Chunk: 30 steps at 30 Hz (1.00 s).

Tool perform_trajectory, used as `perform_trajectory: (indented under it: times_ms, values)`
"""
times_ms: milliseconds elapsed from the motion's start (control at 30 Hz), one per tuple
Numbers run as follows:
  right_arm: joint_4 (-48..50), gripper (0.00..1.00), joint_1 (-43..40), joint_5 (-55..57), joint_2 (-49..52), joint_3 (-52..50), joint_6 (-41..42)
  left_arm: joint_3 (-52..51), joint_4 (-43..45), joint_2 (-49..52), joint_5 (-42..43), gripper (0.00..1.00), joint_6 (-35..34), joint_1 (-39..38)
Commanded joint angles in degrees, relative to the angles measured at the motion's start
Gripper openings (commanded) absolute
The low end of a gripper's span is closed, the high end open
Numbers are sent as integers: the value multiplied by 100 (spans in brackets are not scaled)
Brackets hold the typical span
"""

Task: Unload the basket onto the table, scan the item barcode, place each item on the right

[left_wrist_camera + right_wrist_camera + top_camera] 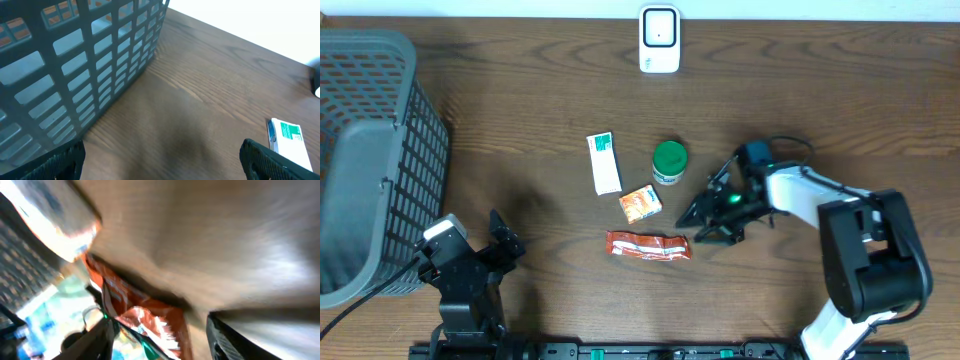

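Your right claw (703, 226) open just right of the red packet (648, 245), packet flat on the table (520, 100), well below the scanner (659, 38), your left claw (506, 240) wide open beside the basket (420, 170).

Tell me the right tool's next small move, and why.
Probably ease the right tool slightly toward the red packet and close on its near end. The jaws stand open just beside it, the packet lies flat and unheld, and the white scanner stands far off at the back.
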Motion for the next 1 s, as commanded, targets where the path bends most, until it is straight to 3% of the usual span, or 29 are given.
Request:
perform_trajectory:
  times_ms: [0, 33, 67, 167, 467, 767, 967]
  values:
    - [-17, 62, -479, 1539, 44, -72, -107, -15, 4, -9, -17, 98, -26, 24]
    - [-37, 60, -573, 1539, -50, -70, -111, -15, 4, -9, -17, 98, -26, 24]
    - [-70, 52, -636, 1534, -155, -70, -144, -15, 4, -9, -17, 99, -26, 24]
    - [-236, 1, -669, 1427, -542, -70, -275, -15, 4, -9, -17, 98, -26, 24]
    - [-483, 1, 48, 1211, -1888, -70, -385, -15, 4, -9, -17, 98, -26, 24]
    - [46, 1, 1351, 1163, -1711, -72, -76, -15, 4, -9, -17, 99, -26, 24]
    - [192, 1, 1744, 1456, -1646, -72, 177, -15, 4, -9, -17, 99, -26, 24]
